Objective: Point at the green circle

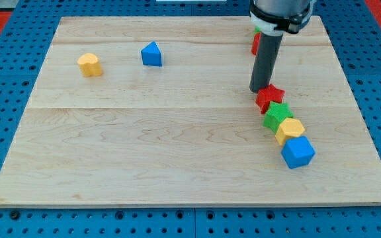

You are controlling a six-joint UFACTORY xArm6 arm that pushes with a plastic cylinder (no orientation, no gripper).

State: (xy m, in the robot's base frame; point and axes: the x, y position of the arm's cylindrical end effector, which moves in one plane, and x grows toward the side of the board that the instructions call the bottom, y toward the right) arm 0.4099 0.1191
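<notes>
Right beside the red star (268, 97) sits my tip (257, 90); tool's a jawless rod, far green block still needs reaching

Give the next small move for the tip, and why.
Probably slide my tip toward the view's top, to the green piece beside the far red block. My tip sits at the star's upper left; going the other way would shove the star into the green block, which is a star too.
</notes>
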